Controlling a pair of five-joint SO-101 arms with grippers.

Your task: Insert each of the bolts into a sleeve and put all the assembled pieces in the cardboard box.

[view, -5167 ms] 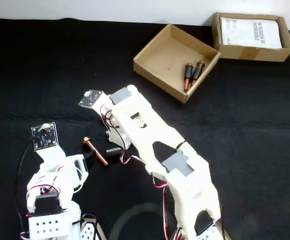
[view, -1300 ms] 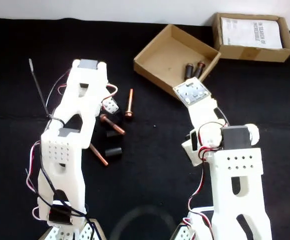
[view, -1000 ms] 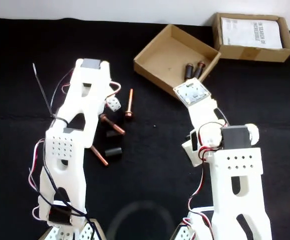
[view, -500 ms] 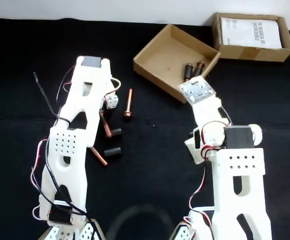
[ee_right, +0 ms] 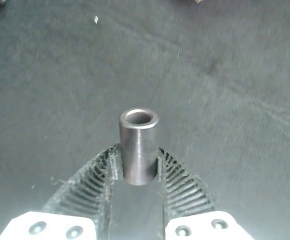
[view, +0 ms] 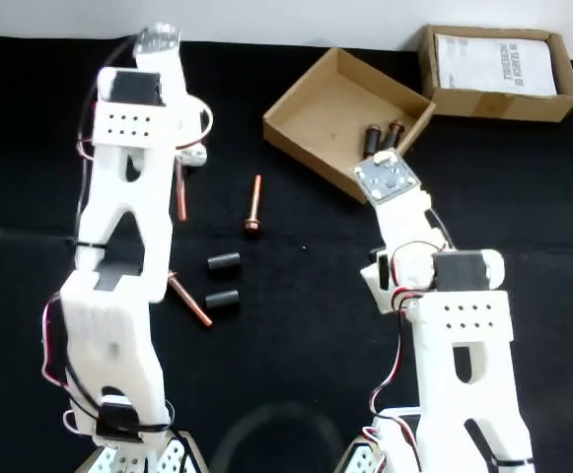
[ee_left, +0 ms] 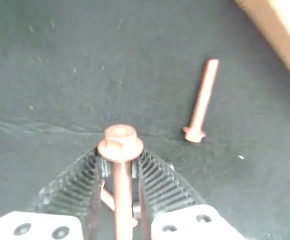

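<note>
A copper bolt point(ee_left: 120, 146) is clamped in the left tool point(ee_left: 120, 161). Its flanged head sits just past the ribbed fingers point(ee_left: 157, 182), which press on the shaft from both sides. In the high view this bolt is in the upper left of the frame, running up and down the picture beside the white left arm point(view: 118, 256). It is held clear of the bench point(view: 523, 217).

The right tool point(ee_right: 137, 159) grips a dark sleeve point(ee_right: 139, 145) upright, with its open bore toward the camera and the fingers drawn in narrow against its lower half. The right arm point(view: 459, 335) rises from the lower right of the high view, and its wrist ends just short of the cardboard box point(view: 316, 113).

A loose bolt point(view: 254, 202) lies above the middle of the frame with its head toward the bottom edge. Below it, the upper sleeve point(view: 224, 262) and the lower sleeve point(view: 223, 299) lie on their sides, near each other but apart. A slanted bolt point(view: 192, 304) lies just left of the lower sleeve, and its upper end meets the edge of the left arm.

The cardboard box sits open and turned at an angle at upper centre. In its right corner two assembled pieces point(view: 373, 138) lie side by side. A second box point(view: 498, 103) at the upper right holds a printed sheet point(view: 493, 61). The bench is covered in black cloth.
</note>
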